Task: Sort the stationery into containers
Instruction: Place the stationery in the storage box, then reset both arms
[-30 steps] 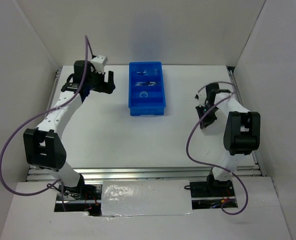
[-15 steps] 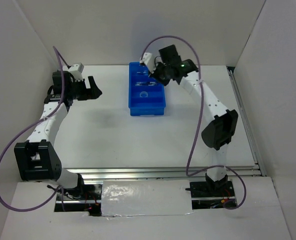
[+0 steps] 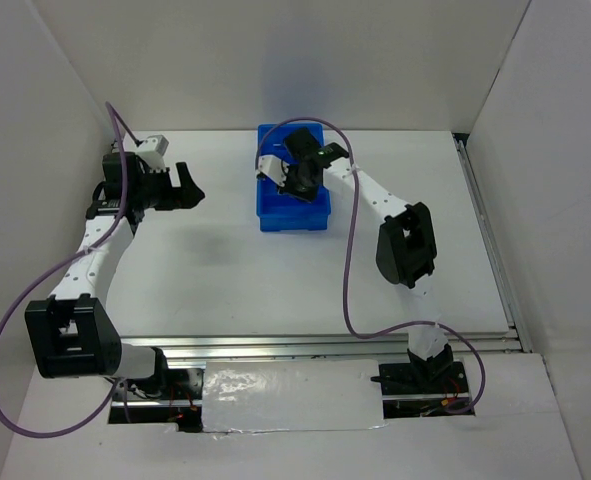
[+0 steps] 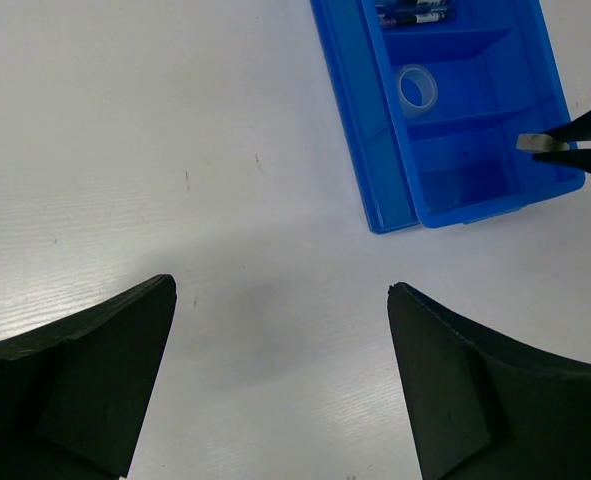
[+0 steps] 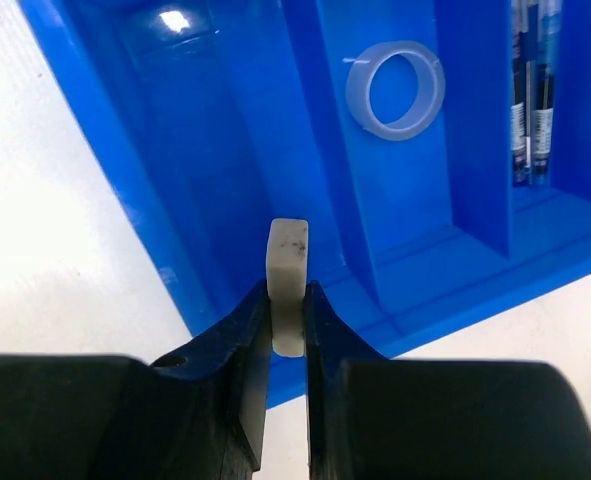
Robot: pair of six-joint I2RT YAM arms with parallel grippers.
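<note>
1. Top external view: white bench (image 3: 225, 260) carries a blue tray (image 3: 295, 218).
2. Left end effector (image 4: 280, 288) gapes wide, off to the tray's side.
3. Right end effector (image 5: 288, 295) pinches a white eraser (image 5: 287, 255) over the tray's end compartment.
4. Tape ring (image 5: 395, 88) lies in the next compartment.

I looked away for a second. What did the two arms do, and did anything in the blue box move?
The right gripper swung from the far right side out over the blue tray and now hangs above it, pinching a white eraser. The left gripper, open, backed away leftward from the tray. The tray, the tape ring and the pens in it stayed put.
</note>
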